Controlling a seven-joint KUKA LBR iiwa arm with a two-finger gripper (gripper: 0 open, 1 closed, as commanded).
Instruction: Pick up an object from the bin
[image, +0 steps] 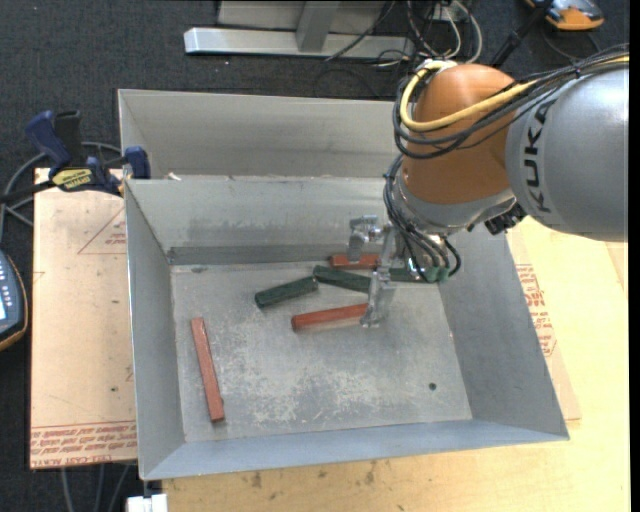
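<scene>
The gripper (377, 305) stands low near the middle of the bin (300, 400), how wide I cannot tell, its tip at the end of a short red-brown bar (325, 320) lying off toward nine o'clock, nothing lifted yet.

The bin (150, 300) floor is bare across the lower middle and lower right of the frame. At lower left a long red-brown stick (208, 369) lies along the left wall. The centre is crowded. A dark green stick (286, 292), a second green stick (345, 278) and a red stick (328, 319) lie close together. The claw (376, 316) stands among them, and the orange wrist cover (460, 130) overhangs the upper right.
</scene>
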